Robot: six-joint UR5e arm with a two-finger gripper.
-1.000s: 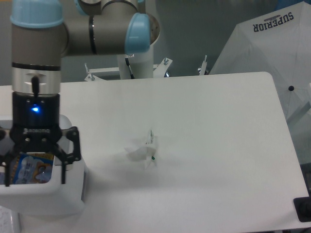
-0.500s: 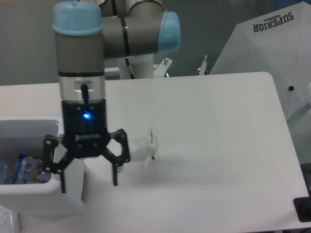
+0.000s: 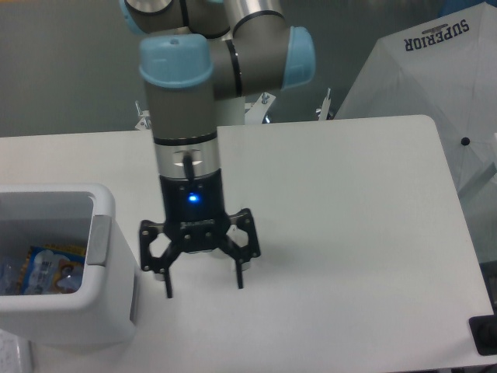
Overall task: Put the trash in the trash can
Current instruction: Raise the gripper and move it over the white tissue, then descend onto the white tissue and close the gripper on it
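**A:** White bin, the trash can (image 3: 101,307), sits left of the gripper (image 3: 202,281), bottle (image 3: 48,270) already inside?

**B:** Looks so, something blue-labelled in there. Gripper's spread wide, holding nothing, hovering over the table (image 3: 349,217).

**A:** Wrapper?

**B:** Can't see it; probably hidden beneath the fingers. Next I'd guess descend and pinch.

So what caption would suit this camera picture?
Open claw poised above the white table, beside a trash can already holding a bottle.
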